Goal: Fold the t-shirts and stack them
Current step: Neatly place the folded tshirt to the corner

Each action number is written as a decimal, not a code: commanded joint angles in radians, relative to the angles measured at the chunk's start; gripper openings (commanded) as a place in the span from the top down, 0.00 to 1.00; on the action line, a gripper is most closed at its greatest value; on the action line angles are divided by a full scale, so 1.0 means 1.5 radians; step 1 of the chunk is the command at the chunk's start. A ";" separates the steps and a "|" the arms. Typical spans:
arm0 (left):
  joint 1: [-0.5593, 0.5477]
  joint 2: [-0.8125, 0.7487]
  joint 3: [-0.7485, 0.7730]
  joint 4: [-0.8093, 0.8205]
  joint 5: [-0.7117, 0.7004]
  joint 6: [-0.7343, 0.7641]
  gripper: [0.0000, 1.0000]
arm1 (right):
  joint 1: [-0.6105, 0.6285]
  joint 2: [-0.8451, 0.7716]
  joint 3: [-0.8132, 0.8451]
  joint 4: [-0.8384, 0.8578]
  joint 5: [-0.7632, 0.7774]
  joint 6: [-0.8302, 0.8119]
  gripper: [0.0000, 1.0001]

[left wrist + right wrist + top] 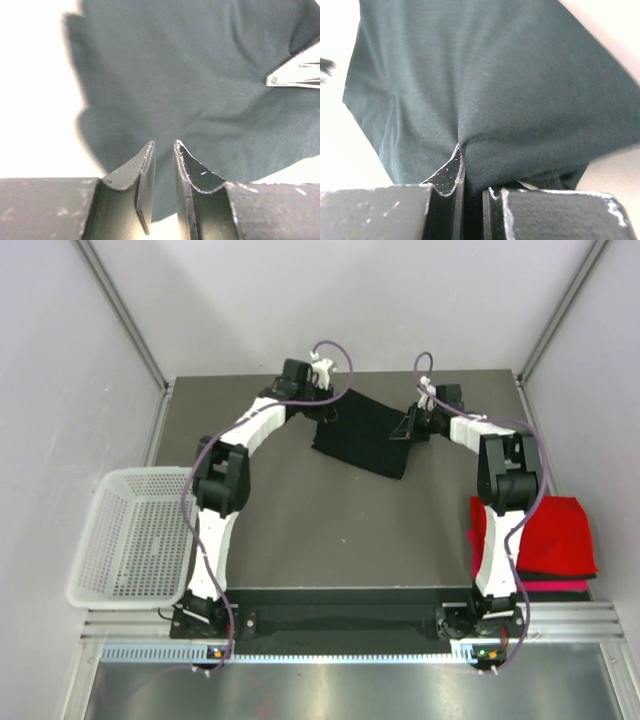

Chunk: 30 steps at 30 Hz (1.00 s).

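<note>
Listing the black t-shirt [360, 440]: folded, far centre of the table [330, 530], long axis far-left to near-right. The right gripper [470, 172] pinches its right edge. The left gripper [165, 165] is at its far-left corner, fingers a slit apart, holding nothing we see. Bare table lies nearer; the red t-shirt [550, 530] sits well apart, right.

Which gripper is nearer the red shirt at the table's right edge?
Right. The right gripper is beyond the red shirt, at the black shirt's right corner; the left gripper is at its left corner.
</note>
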 commanded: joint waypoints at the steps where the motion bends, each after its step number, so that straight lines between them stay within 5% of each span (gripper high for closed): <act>1: 0.018 -0.198 -0.060 0.007 -0.096 0.093 0.74 | 0.003 -0.128 0.003 -0.127 -0.029 -0.201 1.00; 5: 0.026 -0.314 -0.186 0.032 -0.149 0.120 0.73 | -0.001 -0.208 0.021 -0.266 -0.039 -0.306 1.00; 12: 0.028 -0.470 -0.306 0.080 -0.174 0.111 0.71 | -0.007 -0.448 -0.185 -0.272 0.013 -0.342 1.00; 30: 0.030 -0.553 -0.367 0.100 -0.246 0.154 0.70 | -0.088 -0.754 -0.225 -0.715 0.066 -0.613 1.00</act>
